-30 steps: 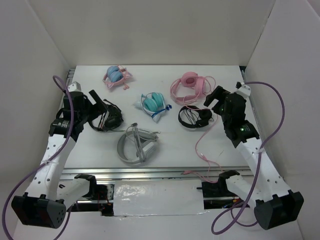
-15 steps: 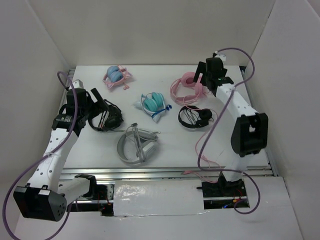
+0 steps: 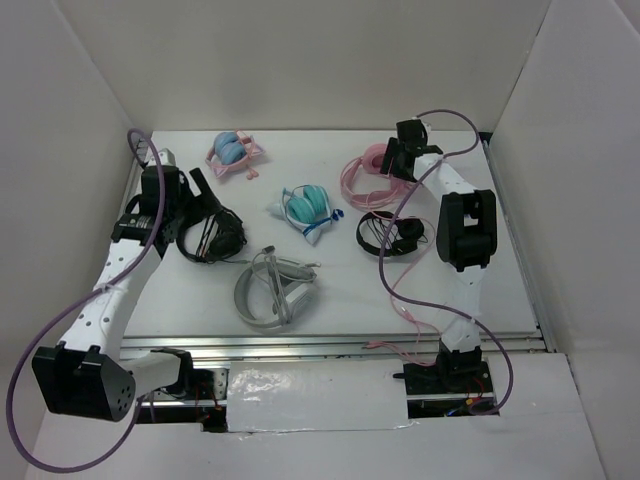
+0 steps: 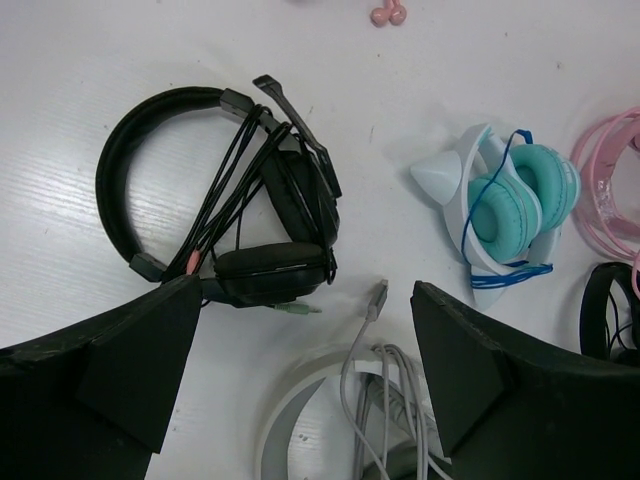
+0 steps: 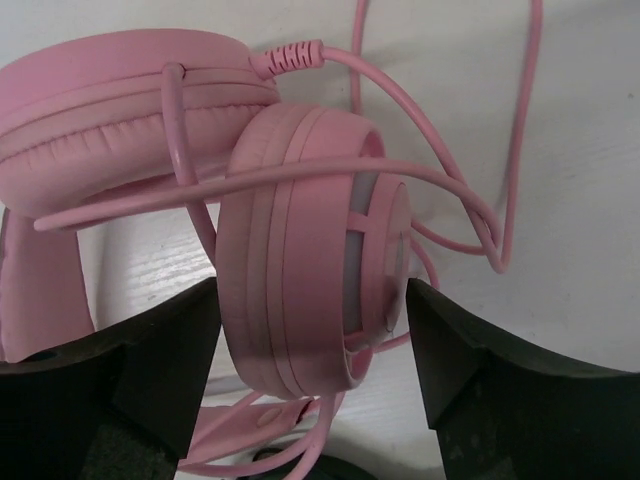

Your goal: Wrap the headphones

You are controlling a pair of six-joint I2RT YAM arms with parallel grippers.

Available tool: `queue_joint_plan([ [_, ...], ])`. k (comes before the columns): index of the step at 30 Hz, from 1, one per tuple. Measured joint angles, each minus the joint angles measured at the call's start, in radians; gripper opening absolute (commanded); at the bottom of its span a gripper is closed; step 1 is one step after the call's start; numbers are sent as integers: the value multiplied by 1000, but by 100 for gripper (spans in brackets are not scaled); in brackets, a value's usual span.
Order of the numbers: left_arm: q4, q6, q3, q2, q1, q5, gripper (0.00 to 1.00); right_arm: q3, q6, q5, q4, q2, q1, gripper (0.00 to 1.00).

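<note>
Reaching far out with right gripper (image 3: 393,158): swung in from nearer its base within the last second, now down on headphones (image 3: 365,178). Straddles one pink cup (image 5: 300,250), which sits between the jaws with a finger close on each flank; second cup and headband lie just outside one finger. Closing in from full spread, jaws apart around the cup; cannot tell if pressing yet or only bracketing. Cable (image 5: 290,55) drapes over the cup in a few loose strands ahead of the jaws, then trails off slack, not wound.

Means approach done and grasp of the cup starting; wrapping itself not begun. Likely needs a firm hold here before gathering cable.

Hardly shifts left gripper (image 4: 302,300): jaws spread wide, holding nothing, black headset (image 4: 250,210) just ahead of the tips, lower pad near the gap but ungripped. No part in the task so far.
</note>
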Motion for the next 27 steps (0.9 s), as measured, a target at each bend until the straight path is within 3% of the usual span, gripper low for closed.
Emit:
queue_joint_plan([
  [3, -1, 6, 31, 21, -19, 0, 99, 18, 12, 2, -6, 11, 0, 68],
  [6, -2, 22, 65, 34, -37, 1, 99, 19, 16, 6, -6, 10, 0, 44],
  [9, -2, 27, 97, 37, -50, 1, 99, 10, 16, 4, -18, 10, -1, 13],
  [12, 0, 30, 121, 37, -61, 2, 99, 2, 11, -2, -18, 1, -1, 0],
  [18, -8, 49, 204, 93, -111, 22, 99, -41, 8, 56, -19, -84, 13, 0],
  [27, -21, 45, 457, 321, -269, 26, 99, -198, 84, 304, -6, -451, 194, 0],
])
